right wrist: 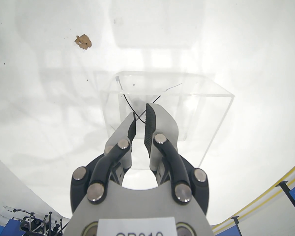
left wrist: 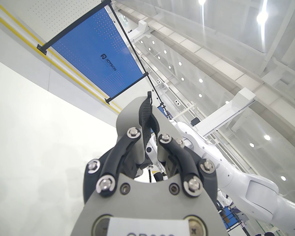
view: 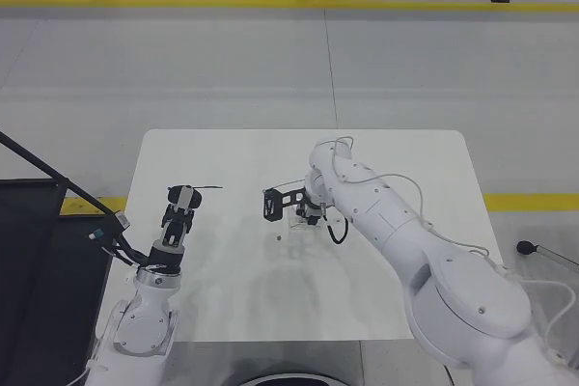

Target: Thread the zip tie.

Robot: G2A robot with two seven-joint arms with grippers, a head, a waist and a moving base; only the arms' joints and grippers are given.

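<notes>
One thin black plastic zip tie (view: 209, 186) sticks out sideways from my left end effector (view: 182, 200). The pads are pressed together on it, over the left part of the white bench (view: 396, 164). Its free end points toward the right arm. My right end effector (right wrist: 140, 110) holds its pads a little apart. Two thin black strands (right wrist: 127, 103) cross at its tips, and I cannot tell if they touch. Just beyond stands a clear plastic box (right wrist: 206, 114), and a small brown mark (right wrist: 83, 42) is farther off.
</notes>
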